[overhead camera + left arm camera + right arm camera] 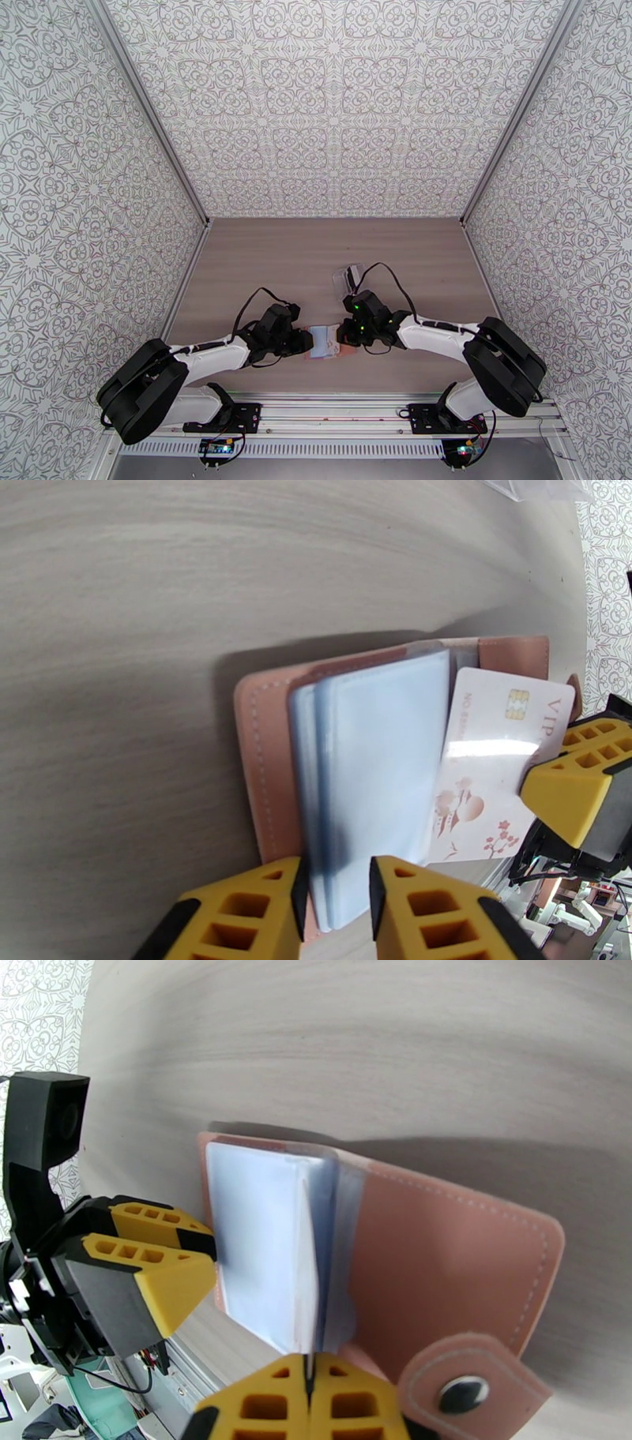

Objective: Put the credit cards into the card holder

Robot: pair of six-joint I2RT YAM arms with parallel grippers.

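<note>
The card holder (326, 345) lies open on the table between both grippers, its pinkish cover (261, 740) down and its blue-grey pockets (379, 756) up. My left gripper (336, 875) is partly open at the near edge of those pockets. One of the credit cards (490, 756), white with a gold chip and pink flower marks, leans at the pockets' right edge, partly tucked behind them. My right gripper (308, 1370) is shut on it, and the card shows edge-on there (307, 1276). The snap tab (466, 1390) lies beside the right fingers. In the top view the left gripper (304, 341) and right gripper (344, 338) flank the holder.
A crinkly clear plastic pouch (350, 276) lies on the table just beyond the right gripper. Patterned walls (95, 237) close the table in on three sides. The arm bases and rail (332, 414) run along the near edge.
</note>
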